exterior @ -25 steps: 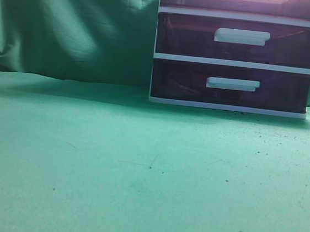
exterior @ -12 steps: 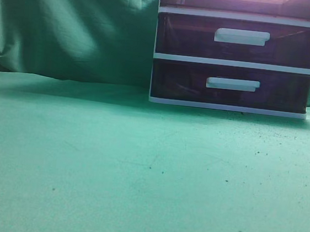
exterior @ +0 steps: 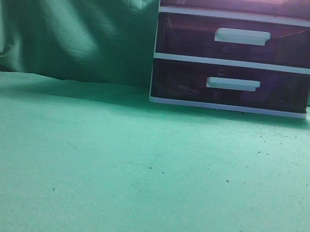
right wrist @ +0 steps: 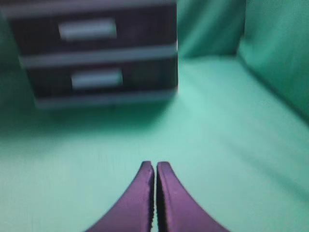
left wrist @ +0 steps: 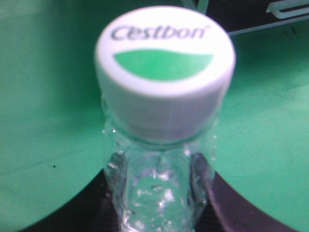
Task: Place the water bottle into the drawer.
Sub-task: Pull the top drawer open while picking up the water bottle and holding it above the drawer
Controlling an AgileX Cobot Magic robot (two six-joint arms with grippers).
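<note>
The water bottle (left wrist: 161,159) is clear, with a white and green "Cestbon" cap (left wrist: 164,67), and fills the left wrist view. My left gripper (left wrist: 157,193) is shut on its neck, a dark finger on each side, above the green cloth. The drawer (exterior: 243,3) is the topmost purple one of the white-framed unit (exterior: 235,62); it looks closed and the top edge of the exterior view cuts it off. My right gripper (right wrist: 155,166) is shut and empty, hovering over the cloth in front of the unit (right wrist: 101,55). Neither gripper shows in the exterior view.
Two lower purple drawers (exterior: 237,41) with white bar handles sit under the topmost one. Green cloth (exterior: 139,164) covers the table and hangs behind as a backdrop. A dark corner of the unit with a white handle (left wrist: 289,7) shows at the top right of the left wrist view.
A pale blur has appeared at the top left corner of the exterior view. The drawer unit has not moved.
</note>
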